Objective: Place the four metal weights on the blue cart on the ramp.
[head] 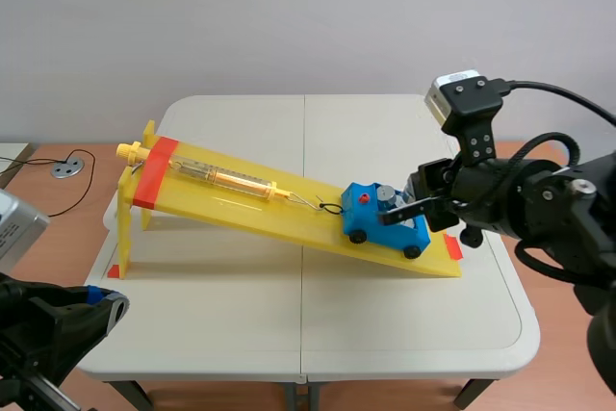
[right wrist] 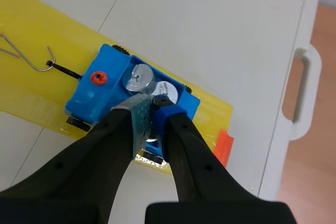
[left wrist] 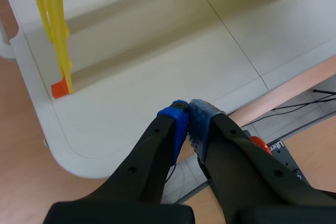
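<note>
The blue cart (head: 371, 218) stands near the low end of the yellow ramp (head: 289, 217), which rests on the white tabletop (head: 289, 324). The cart's open tray holds metal weights (right wrist: 137, 77). In the right wrist view two round discs can be counted, lying side by side and touching. The right fingers (right wrist: 137, 121) cover the rest of the tray, so the full number cannot be told. These fingers are closed just over the cart, pads nearly together, and nothing is visible between them.

There is one cart, one ramp and one yellow spring scale (head: 226, 178), which lies along the upper part of the ramp. One red knob (right wrist: 98, 77) sits on the front of the cart.

The scene view shows a round grey weight and parts of others on the cart. The separate discs show also in the right wrist view.

The left fingers (left wrist: 176, 124) are closed on nothing, pads touching, at the near tabletop edge. The left wrist and scene views show one ramp leg (left wrist: 59, 40) with orange tape at its foot.
</note>
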Robot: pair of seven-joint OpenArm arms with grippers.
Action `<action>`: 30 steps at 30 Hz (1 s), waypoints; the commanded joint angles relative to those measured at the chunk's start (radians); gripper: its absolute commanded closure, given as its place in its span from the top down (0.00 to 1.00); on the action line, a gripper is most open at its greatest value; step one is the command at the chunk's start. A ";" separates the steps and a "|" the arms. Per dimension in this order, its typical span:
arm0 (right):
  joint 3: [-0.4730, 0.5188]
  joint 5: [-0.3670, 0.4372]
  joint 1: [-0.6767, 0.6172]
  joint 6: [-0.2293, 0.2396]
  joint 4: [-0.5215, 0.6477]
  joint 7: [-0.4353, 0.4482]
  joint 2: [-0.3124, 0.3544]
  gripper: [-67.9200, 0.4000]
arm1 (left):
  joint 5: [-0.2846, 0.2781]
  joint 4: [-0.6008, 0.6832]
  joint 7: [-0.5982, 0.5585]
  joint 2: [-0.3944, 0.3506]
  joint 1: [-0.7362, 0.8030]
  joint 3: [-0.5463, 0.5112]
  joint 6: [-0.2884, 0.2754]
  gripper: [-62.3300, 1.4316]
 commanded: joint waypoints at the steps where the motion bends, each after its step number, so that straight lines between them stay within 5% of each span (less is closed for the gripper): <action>1: -0.008 0.016 0.105 -0.034 0.061 0.134 -0.006 0.02 | -0.077 0.043 -0.096 0.008 -0.020 -0.013 -0.018 0.07; 18: -0.060 -0.061 0.153 -0.067 -0.024 0.166 -0.048 0.02 | -0.077 0.043 -0.096 0.008 -0.020 -0.013 -0.018 0.07; 24: -0.060 -0.061 0.153 -0.066 -0.024 0.176 -0.048 0.26 | -0.077 0.043 -0.096 0.008 -0.020 -0.013 -0.018 0.07; 30: -0.048 -0.049 0.145 -0.055 0.019 0.148 -0.033 0.28 | -0.077 0.043 -0.096 0.008 -0.020 -0.013 -0.018 0.07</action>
